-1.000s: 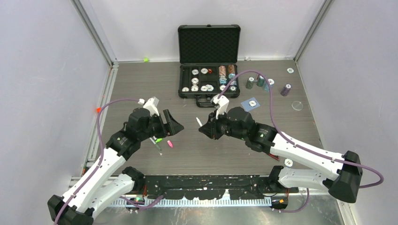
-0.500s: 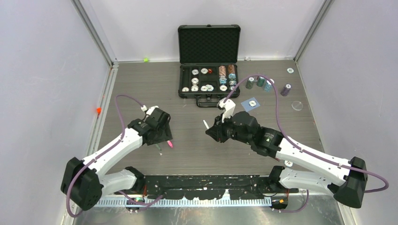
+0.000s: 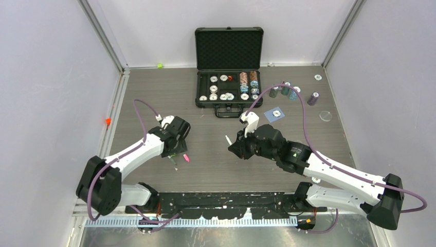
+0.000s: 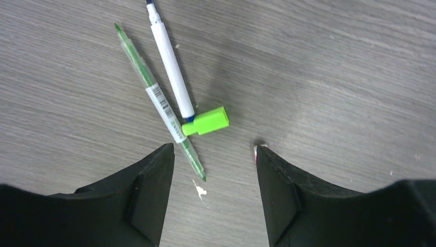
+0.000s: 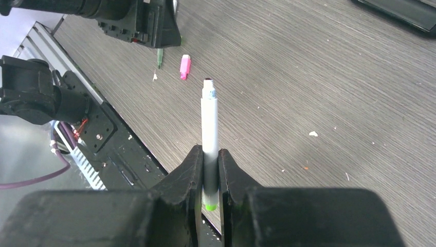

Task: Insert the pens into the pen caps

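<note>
My left gripper (image 4: 213, 149) is open and low over the table, pointing down. Just ahead of its fingers lie a thin green pen (image 4: 157, 100), a white pen (image 4: 172, 69) and the neon green cap (image 4: 206, 122), which touches the white pen's end. The pink cap (image 4: 255, 150) peeks out at the right fingertip; it also shows in the top view (image 3: 186, 158). My right gripper (image 5: 209, 151) is shut on a white pen (image 5: 209, 121) with a green rear end, tip pointing away. It holds the pen above the table (image 3: 228, 140). The dark cap is out of view.
An open black case (image 3: 229, 49) with poker chips stands at the back centre. Chip stacks (image 3: 288, 91) and loose chips lie at the back right. A small green item (image 3: 160, 65) lies by the back wall. The rail (image 3: 216, 198) runs along the near edge.
My left arm has swung down and lowered its open gripper over the pens and caps. My right gripper has drifted slightly right, still holding the white pen.
</note>
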You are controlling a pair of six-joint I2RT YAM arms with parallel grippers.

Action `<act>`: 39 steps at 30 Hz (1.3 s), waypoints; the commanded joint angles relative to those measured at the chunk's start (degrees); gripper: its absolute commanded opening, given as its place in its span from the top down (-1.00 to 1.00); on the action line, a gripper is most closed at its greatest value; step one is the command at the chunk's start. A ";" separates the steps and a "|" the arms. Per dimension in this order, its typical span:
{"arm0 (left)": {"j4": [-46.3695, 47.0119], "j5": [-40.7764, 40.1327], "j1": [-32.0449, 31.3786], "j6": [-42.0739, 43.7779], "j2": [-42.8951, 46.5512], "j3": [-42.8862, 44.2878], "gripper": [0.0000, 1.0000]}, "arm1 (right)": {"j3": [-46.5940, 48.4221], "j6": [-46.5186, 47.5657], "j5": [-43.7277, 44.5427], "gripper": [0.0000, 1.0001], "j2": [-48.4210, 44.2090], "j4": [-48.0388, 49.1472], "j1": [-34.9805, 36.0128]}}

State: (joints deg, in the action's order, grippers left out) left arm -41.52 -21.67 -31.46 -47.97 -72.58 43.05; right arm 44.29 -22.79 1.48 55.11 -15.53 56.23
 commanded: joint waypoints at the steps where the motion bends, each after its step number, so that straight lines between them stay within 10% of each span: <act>1: 5.96 -1.02 1.69 -0.08 -2.99 -0.31 -0.22 | 0.98 0.02 0.76 0.99 -1.66 -0.13 -0.02; 39: 21.28 17.24 -0.11 -7.64 -7.69 -5.23 -0.14 | 3.27 -1.11 1.69 0.99 -0.17 -2.22 0.49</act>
State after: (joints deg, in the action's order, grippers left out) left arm -24.01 -8.51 -29.89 -52.82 -77.54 37.91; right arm 44.91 -23.11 1.89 55.55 -18.98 56.42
